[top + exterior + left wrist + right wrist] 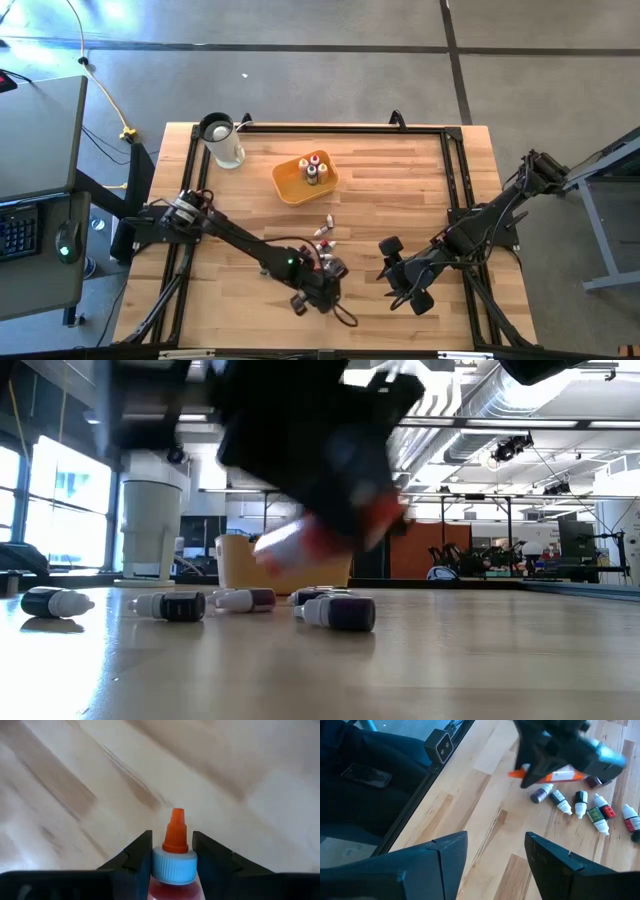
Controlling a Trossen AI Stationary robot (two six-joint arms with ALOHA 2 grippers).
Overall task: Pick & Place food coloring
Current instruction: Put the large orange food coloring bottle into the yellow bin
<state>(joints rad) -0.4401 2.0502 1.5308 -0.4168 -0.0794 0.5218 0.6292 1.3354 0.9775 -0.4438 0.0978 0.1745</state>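
My left gripper [318,288] is shut on a red food coloring bottle [175,870] with a pale cap and an orange tip, near the table's front edge. The low view shows this bottle [305,542] off the wood. Several more food coloring bottles [580,802] lie on their sides on the table, also seen in the low view [335,610]. A few bottles stand in the yellow-orange tray [290,185]. To the right, my right gripper [496,842] hangs open over bare wood, holding nothing. My left gripper pinches the red bottle between its two fingers [137,855] at the pale cap [175,864], one finger on each side. The bottle lies across the fingers, its orange tip [176,827] pointing out past them. The fingers slant down from above. The bottle is lifted clear of the table, tilted.
A white jug [222,140] stands at the table's far left, next to the tray. A black frame [455,170] runs along the table's edges. Bare wood lies between the two grippers and along the right half of the table.
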